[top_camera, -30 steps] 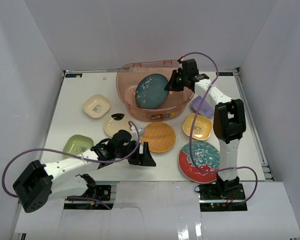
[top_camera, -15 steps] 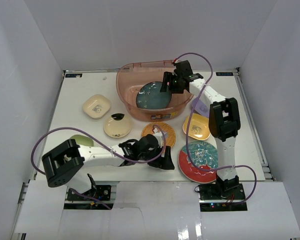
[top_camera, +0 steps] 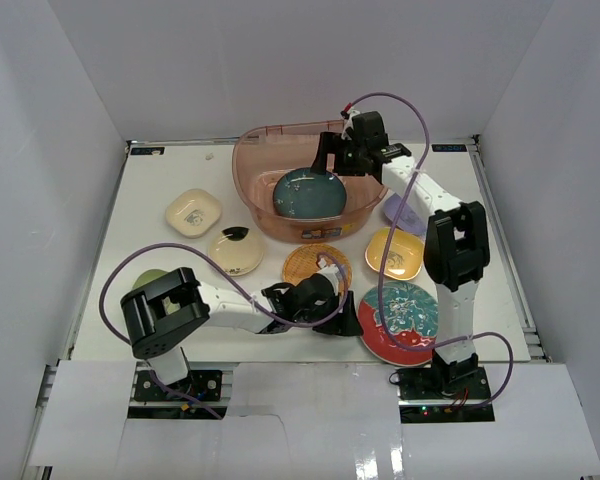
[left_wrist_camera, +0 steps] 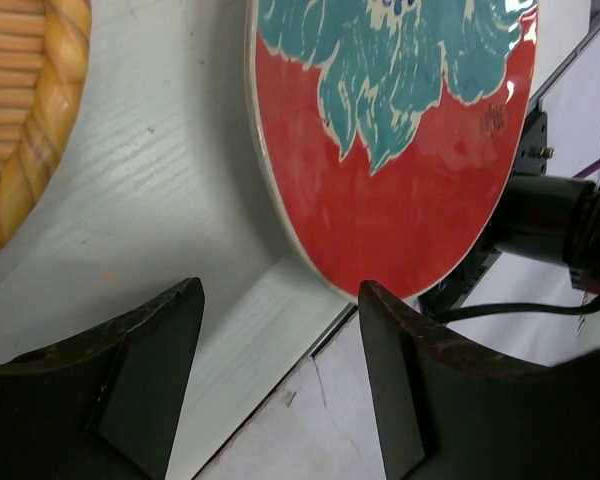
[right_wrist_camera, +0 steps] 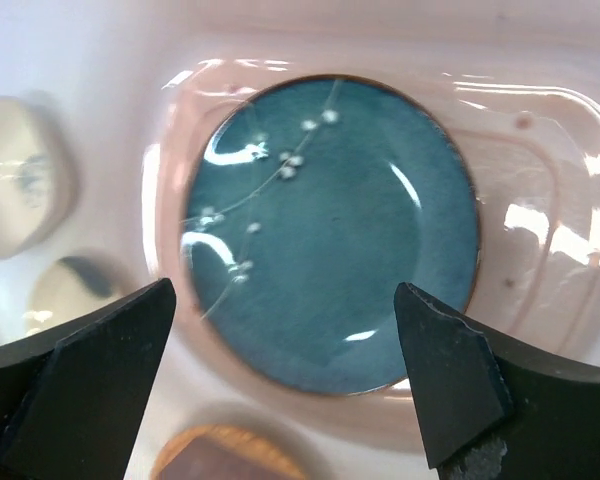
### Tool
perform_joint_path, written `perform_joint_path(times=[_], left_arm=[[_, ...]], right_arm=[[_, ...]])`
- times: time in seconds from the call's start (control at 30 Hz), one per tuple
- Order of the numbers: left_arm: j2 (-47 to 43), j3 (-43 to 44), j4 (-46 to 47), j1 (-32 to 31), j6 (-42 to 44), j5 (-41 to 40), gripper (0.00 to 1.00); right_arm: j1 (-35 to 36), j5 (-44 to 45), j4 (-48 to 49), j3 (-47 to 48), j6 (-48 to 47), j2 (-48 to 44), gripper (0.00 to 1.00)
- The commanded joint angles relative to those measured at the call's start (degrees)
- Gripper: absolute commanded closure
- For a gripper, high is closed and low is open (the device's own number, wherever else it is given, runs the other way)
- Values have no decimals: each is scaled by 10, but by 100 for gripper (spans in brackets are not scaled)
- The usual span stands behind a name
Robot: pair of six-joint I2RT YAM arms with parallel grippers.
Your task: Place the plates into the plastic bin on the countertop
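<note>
The plastic bin (top_camera: 248,180) stands at the back of the countertop (top_camera: 170,180). A round teal plate (top_camera: 308,192) lies flat inside it, and from the right wrist the teal plate (right_wrist_camera: 330,230) covers only part of the bin's floor (right_wrist_camera: 540,200). My right gripper (top_camera: 324,160) hovers above it, open and empty (right_wrist_camera: 285,300). My left gripper (top_camera: 348,322) is low at the front edge, open (left_wrist_camera: 280,300). Its right finger sits at the rim of the red plate with the teal flower (left_wrist_camera: 400,180), and only countertop shows between the fingers. The orange woven plate (top_camera: 315,262) lies just left of it.
A squarish cream plate (top_camera: 192,212), a round cream plate (top_camera: 235,250), a yellow plate (top_camera: 395,253), a purple plate (top_camera: 402,212) partly under the right arm, and a green plate (top_camera: 148,280) behind the left arm lie on the countertop. White walls stand all round.
The right gripper opened and let go of the teal plate, which dropped from tilted to flat in the bin. The left arm swung right, from the orange plate to the red plate's edge.
</note>
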Motion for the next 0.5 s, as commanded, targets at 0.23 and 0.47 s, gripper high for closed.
perform_joint_path(times=[0.23,0.47], left_arm=[[72,47,46,-6,-53,-55,33],[96,39,72,-7,-68,-78,57]], right_arm=[[8,-91,158,-166,64,-229,4],[18,-123,312,-385,135,-362,6]])
